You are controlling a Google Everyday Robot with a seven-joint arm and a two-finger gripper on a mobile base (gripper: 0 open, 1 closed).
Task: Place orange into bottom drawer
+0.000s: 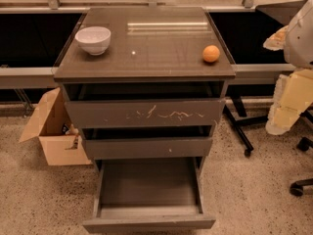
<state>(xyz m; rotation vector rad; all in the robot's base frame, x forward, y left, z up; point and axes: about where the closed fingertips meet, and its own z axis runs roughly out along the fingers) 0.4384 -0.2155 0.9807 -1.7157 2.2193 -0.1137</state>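
Observation:
The orange (211, 53) sits on the cabinet top near its right edge. The bottom drawer (149, 187) is pulled out wide, and its flat grey inside holds nothing. My arm comes in at the right edge of the camera view, white above and pale yellow below. My gripper (288, 104) hangs there beside the cabinet's right side, higher than the orange and well to its right, touching nothing.
A white bowl (93, 39) stands at the top's left back. The scratched top drawer (146, 112) and the middle drawer (146, 146) stick out slightly. A cardboard box (51, 131) sits on the floor at left. Chair legs and castors (296, 187) are at right.

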